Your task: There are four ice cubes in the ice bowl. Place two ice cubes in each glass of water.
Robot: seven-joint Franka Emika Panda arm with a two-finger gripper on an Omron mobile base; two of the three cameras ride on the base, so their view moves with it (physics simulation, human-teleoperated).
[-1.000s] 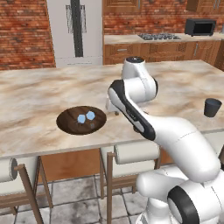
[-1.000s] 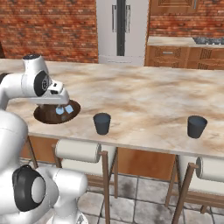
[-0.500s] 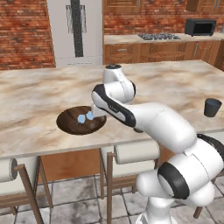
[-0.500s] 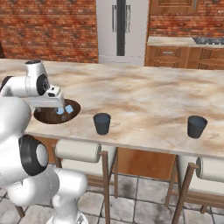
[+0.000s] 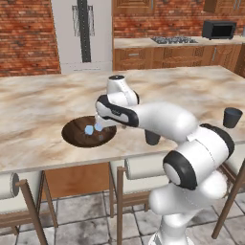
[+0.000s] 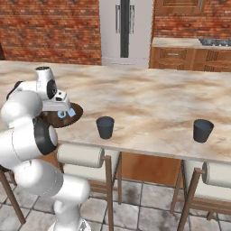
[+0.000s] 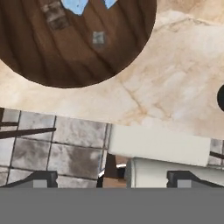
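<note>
The dark wooden ice bowl (image 5: 76, 136) sits near the counter's front edge with two pale blue ice cubes (image 5: 89, 129) showing inside. My gripper (image 5: 99, 122) hovers open just above the bowl's right side, close to the cubes. In the right base view the arm covers much of the ice bowl (image 6: 74, 118), and the ice cubes (image 6: 71, 112) peek out below the gripper (image 6: 63, 110). In the hand view the ice bowl (image 7: 74, 48) lies ahead with the ice cubes (image 7: 76, 5) at the top edge. One glass of water (image 6: 105, 127) stands right of the bowl, another glass (image 6: 203, 130) farther right.
White stools (image 6: 81, 154) are tucked under the counter's front edge. The near glass (image 5: 152, 138) is partly hidden behind my forearm in the left base view, and the far glass (image 5: 232, 117) stands at the right. A black microwave (image 5: 219, 29) rests on the back counter.
The arm has swung left and stretched out low over the counter, bringing the hand down to the bowl's right side. The jaws stayed open. Bowl, cubes and glasses have not moved.
</note>
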